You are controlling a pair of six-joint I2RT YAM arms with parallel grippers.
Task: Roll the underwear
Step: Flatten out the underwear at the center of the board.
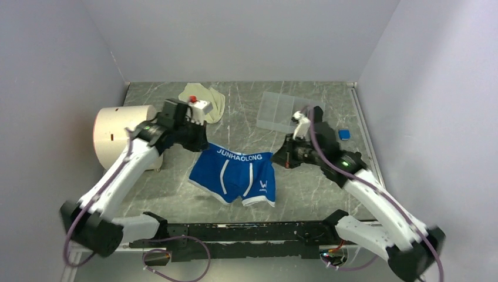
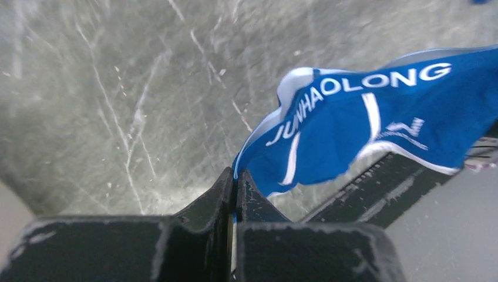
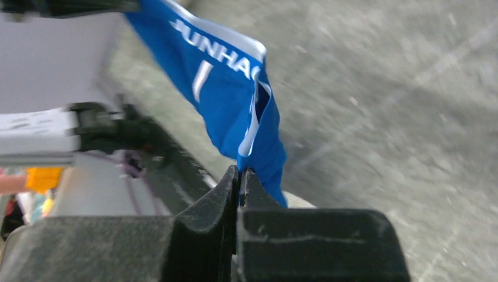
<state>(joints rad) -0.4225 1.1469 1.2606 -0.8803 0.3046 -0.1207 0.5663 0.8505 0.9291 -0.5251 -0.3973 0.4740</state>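
Observation:
The royal blue underwear (image 1: 238, 176) with white edging and white waistband lettering hangs stretched between my two grippers above the table. My left gripper (image 1: 204, 144) is shut on its left waistband corner; in the left wrist view the jaws (image 2: 236, 176) pinch the cloth (image 2: 376, 123). My right gripper (image 1: 278, 157) is shut on the right waistband corner; in the right wrist view the jaws (image 3: 239, 171) pinch the cloth (image 3: 229, 88). The pale cream-yellow underwear (image 1: 211, 100) lies crumpled at the back of the table, partly hidden behind my left wrist.
A cream cylinder (image 1: 120, 136) lies at the left. A clear plastic box (image 1: 277, 111) stands at the back right. A small blue block (image 1: 344, 134) lies near the right wall. A black rail (image 1: 235, 232) runs along the near edge.

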